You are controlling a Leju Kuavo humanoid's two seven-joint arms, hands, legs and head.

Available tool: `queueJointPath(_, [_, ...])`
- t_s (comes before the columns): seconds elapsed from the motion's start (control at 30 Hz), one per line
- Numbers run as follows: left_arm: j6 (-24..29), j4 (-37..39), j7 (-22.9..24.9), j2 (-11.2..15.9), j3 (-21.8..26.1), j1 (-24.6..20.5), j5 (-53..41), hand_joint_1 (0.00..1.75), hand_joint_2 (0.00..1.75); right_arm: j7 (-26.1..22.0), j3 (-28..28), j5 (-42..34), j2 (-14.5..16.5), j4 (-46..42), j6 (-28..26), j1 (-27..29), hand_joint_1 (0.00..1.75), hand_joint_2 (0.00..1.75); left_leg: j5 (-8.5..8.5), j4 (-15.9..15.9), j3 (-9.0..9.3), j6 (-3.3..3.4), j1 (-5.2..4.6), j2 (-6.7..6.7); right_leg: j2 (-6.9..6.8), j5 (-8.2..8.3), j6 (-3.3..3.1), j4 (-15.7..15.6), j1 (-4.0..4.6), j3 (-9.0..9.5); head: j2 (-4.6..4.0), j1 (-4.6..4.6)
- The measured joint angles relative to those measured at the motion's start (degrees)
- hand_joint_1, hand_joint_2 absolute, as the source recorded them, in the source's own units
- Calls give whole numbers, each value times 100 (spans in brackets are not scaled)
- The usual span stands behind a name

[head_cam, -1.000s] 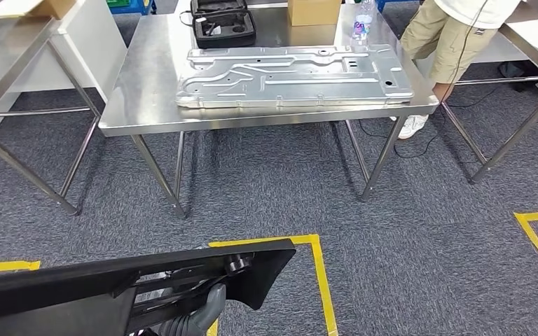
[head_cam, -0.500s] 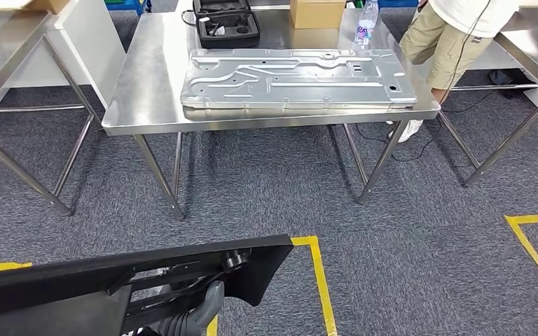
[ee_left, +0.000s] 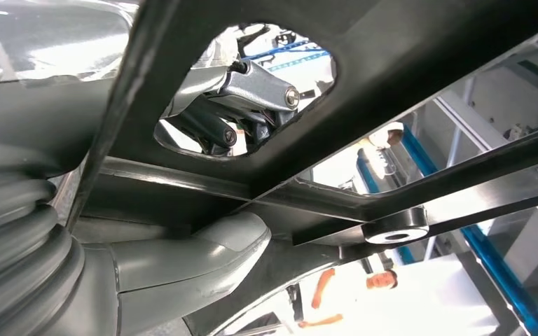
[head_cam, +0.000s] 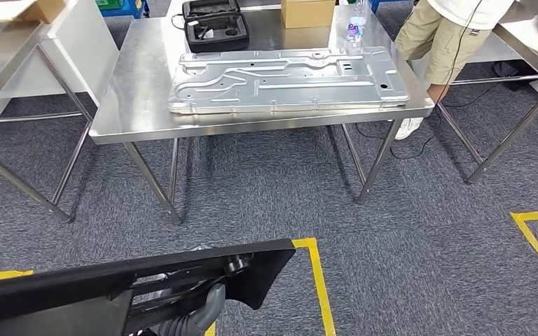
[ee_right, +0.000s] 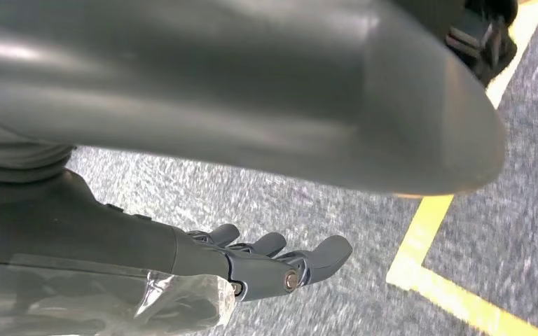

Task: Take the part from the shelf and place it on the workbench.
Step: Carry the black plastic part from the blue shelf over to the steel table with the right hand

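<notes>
My left hand (ee_left: 182, 269) is clamped under the flat black plastic framed part (head_cam: 112, 280), held low with its long axis running crosswise. The steel bench (head_cam: 136, 98) lies straight ahead, well apart across carpet. My right hand (ee_right: 266, 262) hangs with fingers loosely spread, holding nothing.

Left hand (ee_left: 182, 266) low at the body, gripping the black part (head_cam: 112, 283) (thumb against it), right hand (ee_right: 266, 262) hanging, fingers loosely apart
</notes>
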Motion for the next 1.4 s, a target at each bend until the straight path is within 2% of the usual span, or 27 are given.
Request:
queueJointPath(0.03, [0,0,1,0,0,1,1,175,175,2,1,1,1,0,3,4,0,0,103,-50,-22,6,0,0,7,-22,4,0,2,28,0,-1])
queueJointPath(0.07, [0,0,1,0,0,1,2,175,175,4,1,1,1,0,5,5,0,0,309,-340,80,18,-1,0,16,-50,13,1,3,69,0,-1])
queueJointPath(0.13, [0,0,1,0,1,-1,2,175,175,7,1,1,2,0,8,5,0,0,802,-1277,480,73,-11,-4,32,-117,43,-1,5,160,0,-1])
queueJointPath(0.2, [0,-1,1,0,1,-3,1,175,175,10,0,2,4,0,5,-4,0,0,1010,-1857,731,139,-41,-9,42,-179,96,-6,14,211,0,0])
queueJointPath(0.3, [0,-2,1,-1,1,-2,2,175,175,16,0,3,2,0,5,-7,0,0,969,-1955,797,227,-64,-19,45,-208,188,36,6,244,1,1])
queueJointPath(0.37, [0,-2,1,-2,0,-8,3,175,175,14,1,3,1,0,8,-7,0,0,936,-1982,910,291,-41,-23,40,-299,243,280,2,176,1,9])
queueJointPath(0.4, [0,-2,1,-2,0,-11,3,175,175,12,2,3,1,0,8,-10,0,0,919,-1991,966,316,-29,-21,36,-404,262,528,-4,55,1,17])
queueJointPath(0.47, [0,-2,1,-2,0,-11,3,175,175,8,2,3,3,0,8,-7,0,0,866,-1992,1021,357,-32,-19,32,-687,292,1289,-21,-411,0,32])
queueJointPath(0.5, [0,-2,1,-2,-1,-6,2,175,175,6,2,3,3,0,8,1,0,0,839,-1991,1044,364,-36,-23,31,-785,303,1604,-29,-641,0,35])
queueJointPath(0.53, [0,-2,1,-2,-1,-2,2,175,175,6,3,3,3,0,8,10,0,0,803,-1991,1079,363,-38,-30,30,-791,311,1769,-35,-813,0,36])
queueJointPath(0.57, [0,-2,1,-2,-2,2,2,175,175,6,3,3,2,0,8,17,0,0,763,-1990,1129,354,-38,-37,29,-665,312,1684,-37,-857,0,38])
queueJointPath(0.6, [0,-2,1,-2,-2,3,2,175,175,5,4,3,-1,0,8,20,0,0,717,-1990,1191,340,-36,-42,28,-431,306,1386,-38,-786,0,40])
queueJointPath(0.63, [0,-2,1,-2,-2,2,3,175,175,5,4,3,-3,0,8,21,0,0,663,-1993,1246,321,-34,-44,17,-124,295,947,-38,-645,0,42])
queueJointPath(0.67, [0,-2,2,-2,-2,2,3,175,175,5,3,3,-4,0,8,19,0,0,616,-1993,1303,297,-37,-42,4,70,278,562,-30,-508,0,38])
queueJointPath(0.7, [0,-2,2,-2,-2,0,2,175,175,5,3,3,-5,0,7,16,0,0,576,-1996,1334,270,-41,-40,-11,165,254,293,-18,-410,0,35])
queueJointPath(0.8, [0,-4,2,-2,-3,-2,-1,175,175,5,3,3,-4,0,6,21,0,0,517,-1983,1373,174,-52,-38,-25,159,144,147,20,-351,0,29])
queueJointPath(0.87, [0,-9,2,-2,-3,-5,-2,175,175,4,4,3,-6,0,5,25,0,0,474,-1791,1333,125,-44,-38,-16,154,73,125,7,-273,0,25])
queueJointPath(0.93, [0,-14,3,-2,-1,-12,-4,175,175,3,2,3,-10,0,2,12,0,0,322,-1207,1012,80,-29,-39,-5,106,16,110,-3,-179,0,12])
queueJointPath(1.0, [0,-15,3,-1,0,-5,-7,175,175,3,0,3,-14,0,-1,7,0,0,64,-441,498,46,-22,-39,4,33,-11,110,6,-111,0,3])
queueJointPath(1.03, [0,-15,3,0,0,2,-7,175,175,3,0,3,-14,0,1,11,0,0,-27,-206,287,37,-20,-39,9,-9,-13,110,11,-66,0,2])
queueJointPath(1.07, [0,-15,3,0,0,6,-7,175,175,3,1,3,-14,0,2,16,0,0,-23,-173,171,35,-20,-39,16,-56,-12,110,15,-9,0,1])
queueJointPath(1.1, [0,-15,3,0,0,8,-6,175,175,3,1,3,-14,0,3,20,0,0,99,-335,153,45,-21,-40,23,-104,-7,110,18,58,0,1])
queueJointPath(1.17, [0,-16,3,0,0,7,-6,175,175,3,1,3,-10,0,4,19,0,0,666,-1118,355,101,-35,-40,38,-209,15,106,21,207,0,-1])
queueJointPath(1.2, [0,-16,4,1,1,8,-6,175,175,3,0,3,-2,0,3,15,0,0,872,-1450,451,142,-60,-44,43,-255,37,102,21,266,0,2])
queueJointPath(1.23, [-1,-16,4,1,4,11,-8,175,175,4,-1,3,6,0,-4,7,0,0,993,-1678,514,186,-87,-56,46,-295,68,97,19,303,0,1])
queueJointPath(1.3, [-1,-24,3,2,10,15,-11,175,175,3,-2,4,26,-1,-9,-2,0,0,1017,-1797,545,274,-128,-74,45,-316,143,117,18,340,0,-4])
queueJointPath(1.4, [-1,-40,-1,-1,10,6,-9,175,175,1,1,4,32,-2,7,-1,0,0,1067,-1890,730,362,-85,-82,34,-347,224,352,21,302,0,-4])
